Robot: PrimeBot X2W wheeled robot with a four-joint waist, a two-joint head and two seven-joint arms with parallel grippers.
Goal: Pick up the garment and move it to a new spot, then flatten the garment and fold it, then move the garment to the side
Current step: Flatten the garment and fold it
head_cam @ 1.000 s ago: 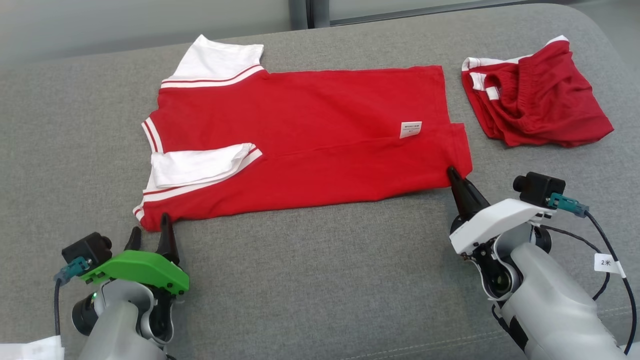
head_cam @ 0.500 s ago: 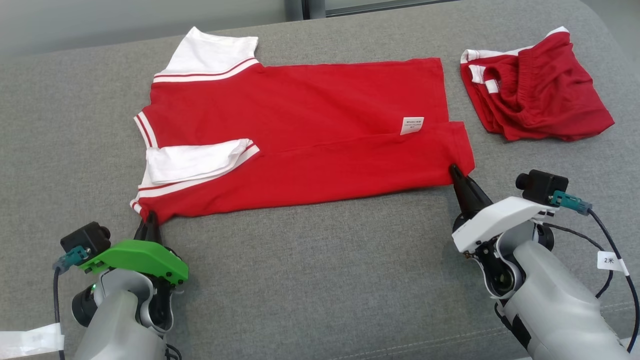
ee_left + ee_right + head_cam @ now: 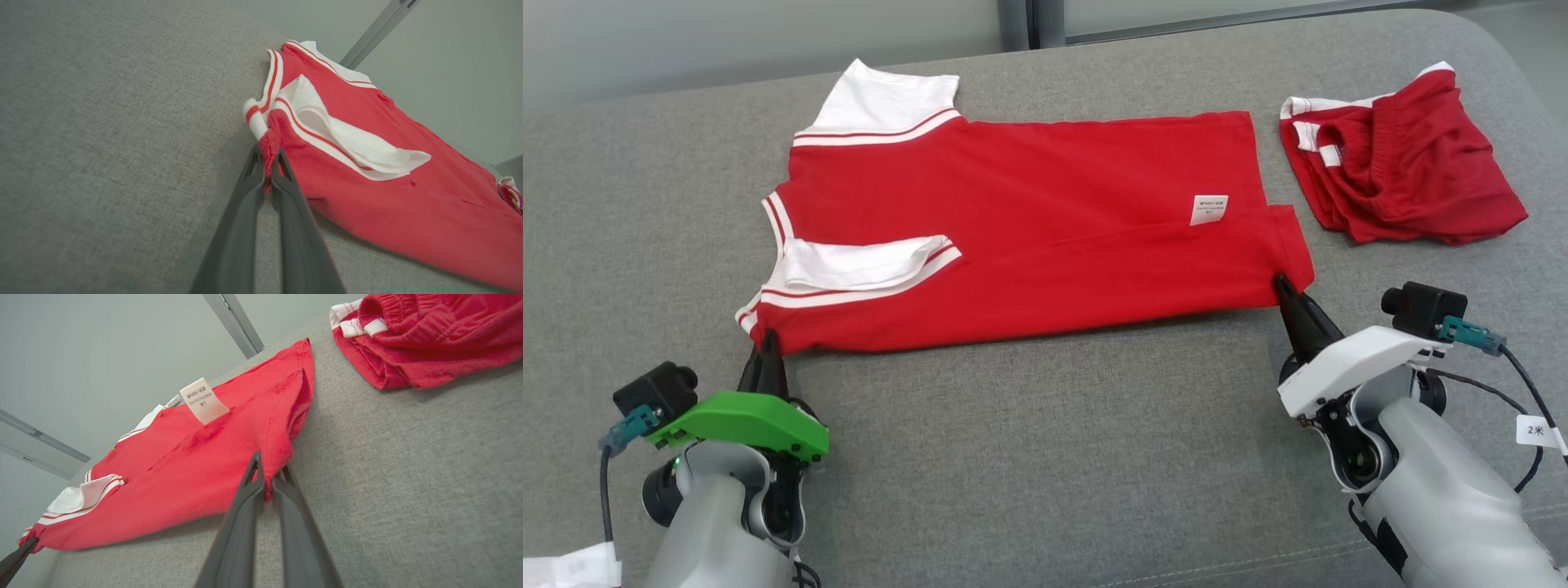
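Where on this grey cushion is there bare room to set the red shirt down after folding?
Widest bare stretch: the near side of the grey cushion, in front of the red shirt, between the left pincer and right pincer. Another bare patch lies left of the shirt. The far right is crowded: red shorts lie beside the hem, only a narrow strip between.

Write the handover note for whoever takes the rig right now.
Grips: left tool shut on the shirt at its near shoulder corner; right tool shut on its near hem corner.
Things: shirt lies flat on the grey cushion; red shorts lie apart, to its right.
Done: flattened; near side looks folded in, sleeve on top.
Left: finish folding, then move it aside.
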